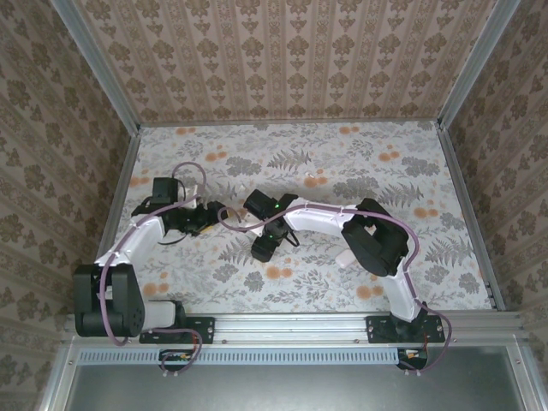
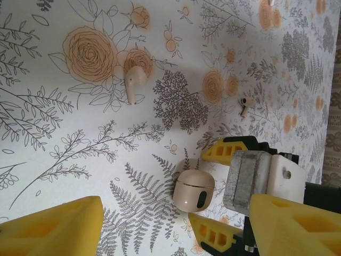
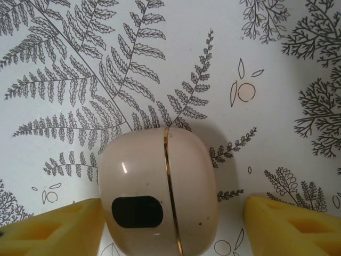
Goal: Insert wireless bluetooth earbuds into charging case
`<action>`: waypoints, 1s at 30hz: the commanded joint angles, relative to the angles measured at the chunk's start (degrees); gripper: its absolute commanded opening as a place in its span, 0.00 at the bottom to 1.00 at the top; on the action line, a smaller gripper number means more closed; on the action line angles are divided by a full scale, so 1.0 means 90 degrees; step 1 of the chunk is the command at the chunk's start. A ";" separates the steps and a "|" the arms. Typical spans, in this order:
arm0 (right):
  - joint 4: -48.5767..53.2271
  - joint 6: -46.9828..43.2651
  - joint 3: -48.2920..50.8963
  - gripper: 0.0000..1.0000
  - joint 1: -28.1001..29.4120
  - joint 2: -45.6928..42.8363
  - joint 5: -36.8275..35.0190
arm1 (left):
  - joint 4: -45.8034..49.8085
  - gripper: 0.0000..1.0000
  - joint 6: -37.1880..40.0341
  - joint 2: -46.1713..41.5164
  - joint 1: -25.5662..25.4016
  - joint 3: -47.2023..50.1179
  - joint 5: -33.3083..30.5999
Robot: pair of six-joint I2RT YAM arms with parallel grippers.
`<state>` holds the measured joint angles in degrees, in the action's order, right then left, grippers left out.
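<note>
My right gripper stood open, its jaws straddling the closed case without clamping it. The left gripper hung open too, holding nothing. In the left wrist view, one earbud lay at about eleven o'clock from the case, well apart. The other earbud lay at about one o'clock, and both were loose on the table. I judged the earbuds light, hard and glossy, apt to skid or pop out of a pinch, so I would take each gently across its stem. The case looked smooth and rounded, likely to slip. Its gold seam ran between the jaws, so squeezing there would hold the lid shut.
</note>
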<state>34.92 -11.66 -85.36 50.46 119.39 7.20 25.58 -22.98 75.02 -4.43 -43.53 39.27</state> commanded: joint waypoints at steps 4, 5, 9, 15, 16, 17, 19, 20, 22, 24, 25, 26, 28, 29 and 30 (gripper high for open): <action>0.0045 -0.0394 -0.0024 0.53 -0.0009 0.0122 -0.0009 | 0.0272 0.72 -0.0024 0.0072 0.0069 -0.0133 0.0146; -0.0019 -0.0418 0.0039 0.49 -0.0011 0.0051 -0.0009 | 0.0282 0.71 0.0003 0.0055 0.0088 -0.0139 0.0220; -0.0439 -0.0443 0.0397 0.40 -0.0010 -0.0359 -0.0055 | 0.0230 0.70 0.0060 -0.0109 0.0184 -0.0100 0.0472; -0.1270 -0.0420 0.0903 0.34 -0.0012 -0.1227 -0.0343 | 0.0078 0.68 0.0094 -0.0639 0.0240 -0.0027 0.0804; -0.1354 -0.0416 0.0962 0.33 -0.0010 -0.1374 -0.0397 | 0.0030 0.67 0.0103 -0.0774 0.0238 -0.0014 0.0864; -0.1436 -0.0421 0.1023 0.33 -0.0012 -0.1523 -0.0455 | -0.0031 0.66 0.0100 -0.0909 0.0239 0.0002 0.0936; -0.1573 -0.0421 0.1126 0.33 -0.0008 -0.1817 -0.0551 | -0.0225 0.65 0.0072 -0.1195 0.0232 0.0067 0.1091; -0.1651 -0.0410 0.1176 0.33 -0.0009 -0.1982 -0.0589 | -0.0363 0.65 0.0031 -0.1375 0.0219 0.0119 0.1165; -0.1770 -0.0399 0.1267 0.33 -0.0008 -0.2266 -0.0623 | -0.0789 0.65 -0.0108 -0.1741 0.0184 0.0301 0.1283; -0.1853 -0.0411 0.1328 0.33 -0.0006 -0.2527 -0.0643 | -0.1391 0.65 -0.0268 -0.2153 0.0116 0.0520 0.1436; -0.1871 -0.0420 0.1345 0.33 -0.0010 -0.2650 -0.0648 | -0.1709 0.65 -0.0305 -0.2358 0.0031 0.0652 0.1500; -0.1876 -0.0416 0.1360 0.33 -0.0011 -0.2756 -0.0653 | -0.1922 0.65 -0.0325 -0.2536 -0.0082 0.0739 0.1512; -0.1852 -0.0424 0.1369 0.33 -0.0011 -0.2940 -0.0667 | -0.2068 0.65 -0.0234 -0.2745 -0.0346 0.0747 0.1526; -0.1836 -0.0440 0.1379 0.33 -0.0009 -0.3027 -0.0673 | -0.2052 0.65 -0.0163 -0.2765 -0.0496 0.0704 0.1575; -0.1826 -0.0453 0.1387 0.33 -0.0002 -0.3095 -0.0688 | -0.2024 0.65 -0.0104 -0.2743 -0.0617 0.0649 0.1636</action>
<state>19.38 -14.90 -73.87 50.15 93.95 2.09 12.01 -24.45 51.11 -7.81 -37.26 50.87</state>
